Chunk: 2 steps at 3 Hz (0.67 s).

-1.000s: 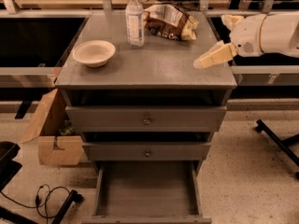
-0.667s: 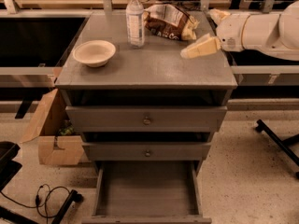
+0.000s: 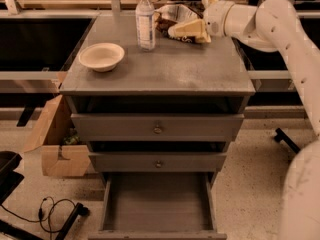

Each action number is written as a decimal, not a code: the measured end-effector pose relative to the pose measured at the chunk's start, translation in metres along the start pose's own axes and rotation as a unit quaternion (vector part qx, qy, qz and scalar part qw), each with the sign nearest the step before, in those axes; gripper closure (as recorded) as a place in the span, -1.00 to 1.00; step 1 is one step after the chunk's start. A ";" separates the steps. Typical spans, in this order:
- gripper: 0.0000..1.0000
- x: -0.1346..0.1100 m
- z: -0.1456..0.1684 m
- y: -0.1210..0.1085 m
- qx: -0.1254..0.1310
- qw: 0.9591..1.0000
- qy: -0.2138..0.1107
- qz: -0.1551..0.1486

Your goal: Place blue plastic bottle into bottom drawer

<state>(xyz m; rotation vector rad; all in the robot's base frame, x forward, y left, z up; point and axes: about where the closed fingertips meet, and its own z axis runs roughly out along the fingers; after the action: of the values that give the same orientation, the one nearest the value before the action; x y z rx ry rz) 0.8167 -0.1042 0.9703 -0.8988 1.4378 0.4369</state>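
Observation:
The blue plastic bottle [image 3: 145, 20], clear with a white cap and pale label, stands upright at the back of the grey cabinet top [image 3: 165, 71]. My gripper [image 3: 179, 31] reaches in from the right over the back of the top, a little to the right of the bottle and apart from it, in front of a snack bag [image 3: 172, 15]. The bottom drawer [image 3: 158, 204] is pulled out, showing a bare grey floor.
A white bowl [image 3: 101, 56] sits on the left of the cabinet top. The two upper drawers [image 3: 158, 129] are partly open. An open cardboard box [image 3: 57, 144] stands on the floor to the left, with a black cable [image 3: 55, 211] nearby.
My gripper has moved left and toward the back across the cabinet top, closer to the bottle. The view has not shifted.

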 end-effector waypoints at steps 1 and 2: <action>-1.00 -0.004 0.057 -0.004 -0.018 1.000 0.012 0.018; -1.00 0.000 0.094 0.006 -0.043 0.998 0.022 0.043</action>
<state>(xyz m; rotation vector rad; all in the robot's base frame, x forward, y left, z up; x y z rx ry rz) 0.8744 -0.0301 0.9587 -0.9223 1.5120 0.5490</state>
